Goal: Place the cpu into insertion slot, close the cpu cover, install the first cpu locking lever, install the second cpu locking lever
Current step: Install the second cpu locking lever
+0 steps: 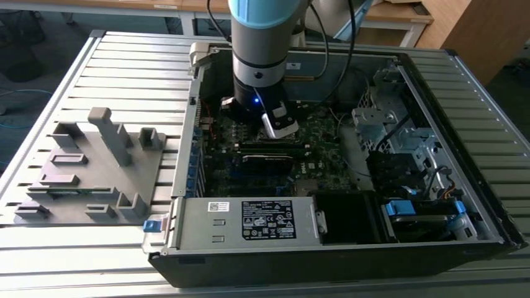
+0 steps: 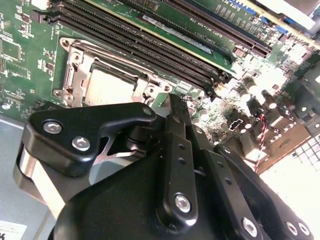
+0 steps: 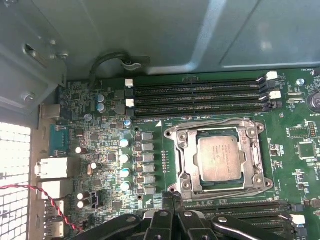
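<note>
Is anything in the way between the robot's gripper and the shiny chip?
Nothing visible. In the first wrist view the gripper sits just beside the cpu cover, whose frame lies around the cpu in its socket.

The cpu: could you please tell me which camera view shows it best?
The first wrist view: the cpu faces the camera, fully visible inside its metal frame. The second wrist view shows it slanted, the tool partly covering it.

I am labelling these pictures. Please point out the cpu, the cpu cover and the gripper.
cpu [image 3: 220, 159]: first wrist view, middle of its metal face.
cpu cover [image 3: 183, 159]: first wrist view, one side bar of the frame.
gripper [image 2: 172, 102]: second wrist view, tip of the fingers.
</note>
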You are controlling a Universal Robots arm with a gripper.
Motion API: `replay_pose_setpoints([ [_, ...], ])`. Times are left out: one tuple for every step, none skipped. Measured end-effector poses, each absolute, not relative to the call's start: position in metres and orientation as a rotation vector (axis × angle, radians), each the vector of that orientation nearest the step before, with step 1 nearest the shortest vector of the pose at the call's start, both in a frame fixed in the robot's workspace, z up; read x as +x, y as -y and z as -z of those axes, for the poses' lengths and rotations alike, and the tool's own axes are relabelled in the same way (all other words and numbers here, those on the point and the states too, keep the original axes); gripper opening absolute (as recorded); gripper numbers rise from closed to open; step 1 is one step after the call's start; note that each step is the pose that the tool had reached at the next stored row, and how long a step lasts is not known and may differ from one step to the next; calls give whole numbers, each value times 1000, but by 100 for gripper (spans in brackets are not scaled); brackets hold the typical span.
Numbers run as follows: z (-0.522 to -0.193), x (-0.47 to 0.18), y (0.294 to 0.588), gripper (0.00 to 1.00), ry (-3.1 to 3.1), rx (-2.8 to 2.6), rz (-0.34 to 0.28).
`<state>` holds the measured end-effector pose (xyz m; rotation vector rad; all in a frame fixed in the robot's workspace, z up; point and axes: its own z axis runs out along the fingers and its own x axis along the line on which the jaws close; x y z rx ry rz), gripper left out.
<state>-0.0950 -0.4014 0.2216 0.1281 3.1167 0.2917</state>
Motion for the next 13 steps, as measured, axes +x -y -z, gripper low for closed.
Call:
replay_pose_setpoints([
  [-222, -94, 401, 10, -3118, 129, -291],
  [-222, -92, 401, 10, -3119, 130, -291],
  [-222, -90, 401, 10, -3120, 131, -292],
  [-222, -87, 401, 10, -3121, 132, -292],
  [-222, -84, 401, 10, -3122, 133, -292],
  [-222, -82, 401, 10, -3123, 134, -292],
  [-222, -79, 401, 10, -3124, 136, -292],
  [-222, -76, 401, 10, -3125, 137, -292],
  [-222, -72, 401, 10, -3126, 138, -292],
  [-222, -69, 401, 10, -3127, 138, -292],
  [-222, -66, 401, 10, -3128, 139, -292],
  [-222, -64, 401, 10, -3128, 141, -292],
  [-222, -61, 401, 10, -3129, 141, -292],
])
